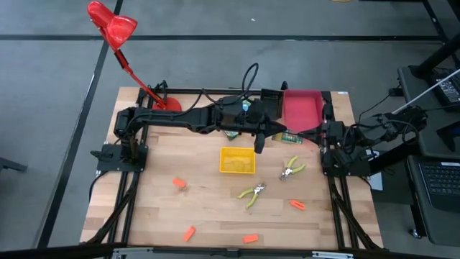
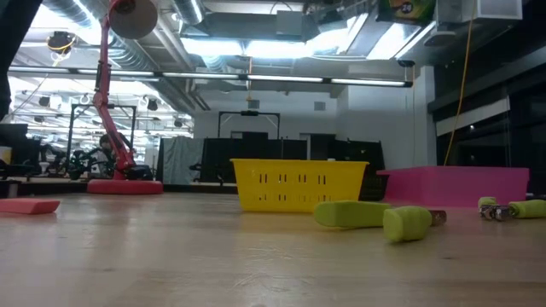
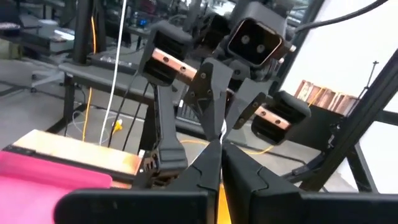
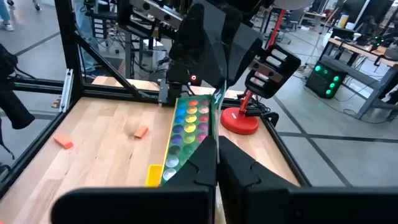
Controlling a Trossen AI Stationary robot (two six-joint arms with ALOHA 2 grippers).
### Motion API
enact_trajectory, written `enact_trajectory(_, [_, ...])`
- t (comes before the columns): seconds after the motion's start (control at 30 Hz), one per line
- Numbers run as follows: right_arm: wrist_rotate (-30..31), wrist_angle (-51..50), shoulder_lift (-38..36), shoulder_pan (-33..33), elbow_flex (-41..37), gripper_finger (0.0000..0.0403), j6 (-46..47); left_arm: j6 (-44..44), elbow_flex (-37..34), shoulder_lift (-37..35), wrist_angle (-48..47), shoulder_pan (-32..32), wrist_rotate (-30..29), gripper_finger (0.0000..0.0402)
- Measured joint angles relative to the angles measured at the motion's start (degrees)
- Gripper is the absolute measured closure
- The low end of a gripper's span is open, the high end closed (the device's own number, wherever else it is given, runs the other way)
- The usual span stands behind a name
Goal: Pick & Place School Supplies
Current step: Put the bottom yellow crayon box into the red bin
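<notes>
From where I stand, this looks like a hand-over in mid-air; the two arms meet nose to nose above the back of the table [image 1: 165, 208], between the yellow bin [image 1: 237, 161] and the pink tray [image 1: 302, 108]. The right gripper [image 4: 216, 146] is pinched fully closed on one end of a flat printed box [image 4: 189, 127], the one with rows of coloured dots on its face. The left gripper [image 3: 221, 146], coming from the opposite side, is pinched closed too and seems to have the other end, so the box hangs between them, clear of the wood. My guess is that it is held at both ends so one arm can let go without dropping it; which arm is to carry it on I cannot tell.

The box is thin, so each grip is narrow, and a small twist could lever it out.

The rest of the supplies lie loose; one green-handled scissor-like tool sits just in front of the bin, another to its right, and orange pieces [image 1: 179, 183] [image 1: 189, 233] [image 1: 250, 238] [image 1: 297, 205] are scattered toward the near edge. Another small box [image 1: 289, 137] lies behind the yellow bin. The red lamp [image 1: 113, 25] stands at the far left corner, out of the way.
</notes>
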Motion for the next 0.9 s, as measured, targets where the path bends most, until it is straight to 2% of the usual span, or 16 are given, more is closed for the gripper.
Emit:
enact_trajectory(0.1, [0.24, -0.32, 0.03, 0.0, 0.0, 0.0399, 0.12, 0.43, -0.04, -0.37, 0.66, -0.11, 2.52, 0.0372])
enact_trajectory(0.2, [0.8, -0.31, 0.09, -0.02, 0.0, 0.04, 0.16, 0.54, -0.04, -1.45, 0.38, -0.15, 5.21, 0.0333])
enact_trajectory(0.3, [1.69, -0.3, 0.07, 0.0, 0.0, 0.0401, 0.12, 2.31, -0.04, -3.03, -1.07, -0.04, 4.29, 0.0285])
enact_trajectory(0.43, [3.74, -0.31, 0.07, -0.02, 0.0, 0.0401, -0.31, 9.95, -0.04, -6.39, -9.89, 0.04, -5.01, 0.0226])
enact_trajectory(0.53, [5.74, -1.52, -0.01, 0.0, 0.0, 0.0401, -0.37, 15.02, -0.02, -10.4, -20.76, 0.01, -14.16, 0.0203])
enact_trajectory(0.6, [8.3, -4.69, -0.63, 0.0, 0.0, 0.0402, 0.8, 16.31, -0.27, -13.3, -28.92, 0.0, -19.63, 0.0199])
enact_trajectory(0.7, [13.77, -12.47, -2.63, 0.0, -0.02, 0.0402, 6.86, 15.43, -2.41, -17.96, -34.9, 0.0, -24.93, 0.0205])
enact_trajectory(0.9, [18.12, -24.96, -9.6, -0.02, -0.02, 0.0402, 24.18, 11.42, -11.17, -27.15, -33.34, 0.01, -29.64, 0.0231])
